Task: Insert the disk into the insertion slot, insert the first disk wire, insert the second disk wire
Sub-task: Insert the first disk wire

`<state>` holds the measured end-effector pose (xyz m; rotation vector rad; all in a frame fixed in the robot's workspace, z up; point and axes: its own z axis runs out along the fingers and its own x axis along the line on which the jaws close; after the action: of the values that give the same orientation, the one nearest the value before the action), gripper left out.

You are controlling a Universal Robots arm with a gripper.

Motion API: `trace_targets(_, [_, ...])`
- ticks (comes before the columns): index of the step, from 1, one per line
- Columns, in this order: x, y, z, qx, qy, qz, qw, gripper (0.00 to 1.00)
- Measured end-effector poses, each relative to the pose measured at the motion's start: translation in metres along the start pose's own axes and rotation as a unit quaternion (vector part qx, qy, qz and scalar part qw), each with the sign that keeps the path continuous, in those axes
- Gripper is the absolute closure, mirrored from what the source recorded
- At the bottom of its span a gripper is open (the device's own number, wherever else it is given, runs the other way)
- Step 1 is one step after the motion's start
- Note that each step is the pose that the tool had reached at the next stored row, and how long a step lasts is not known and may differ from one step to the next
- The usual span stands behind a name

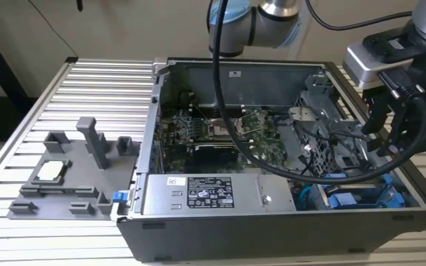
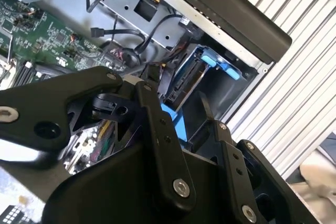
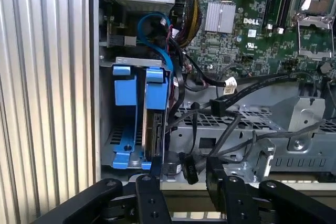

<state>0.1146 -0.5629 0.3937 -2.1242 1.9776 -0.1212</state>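
Observation:
The disk (image 3: 156, 129) stands on edge in its bright blue carrier (image 3: 156, 85) inside the insertion slot (image 3: 107, 129), the grey bay at the case's corner. In the second wrist view the disk (image 2: 186, 80) appears beyond my fingers. My gripper (image 3: 184, 174) hovers open just outside the bay, above the middle of the case's right rim in the exterior view (image 1: 381, 141). A loose black wire end (image 3: 186, 167) hangs between my fingers without being pinched. Another black connector (image 3: 220, 103) lies on the perforated cage nearby.
A second blue carrier (image 3: 124, 90) sits beside the disk. A blue cable (image 3: 157, 30) loops above the bay. The green motherboard (image 1: 221, 133) and grey power supply (image 1: 206, 194) occupy the case. A grey fixture plate (image 1: 65, 177) lies on the slatted table.

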Motion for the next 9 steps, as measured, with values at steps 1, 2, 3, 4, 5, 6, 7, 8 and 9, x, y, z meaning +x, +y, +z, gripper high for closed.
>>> trace_targets(1, [-0.0012,0.0009,0.0008,0.0013,0.0009,0.0,1.0,0.53])
trace_targets(2, [-0.0021,0.002,0.0019,0.0032,0.0011,-0.001,1.0,0.53])
trace_targets(3, [-0.0027,0.0026,0.0032,0.0047,0.0013,-0.001,1.0,0.53])
trace_targets(4, [-0.0028,0.0027,0.0039,0.0052,0.0013,-0.001,1.0,0.53])
trace_targets(5, [-0.0027,0.0027,0.0043,0.0052,0.0013,-0.001,1.0,0.53])
trace_targets(6, [-0.0027,0.0028,0.0044,0.0052,0.0013,-0.001,1.0,0.53])
trace_targets(7, [-0.0027,0.0028,0.0044,0.0054,0.0014,-0.002,1.0,0.53])
trace_targets(8, [-0.0027,0.0029,0.0044,0.0054,0.0014,-0.002,1.0,0.53])
trace_targets(9, [-0.0027,0.0029,0.0044,0.0054,0.0014,-0.002,1.0,0.53])
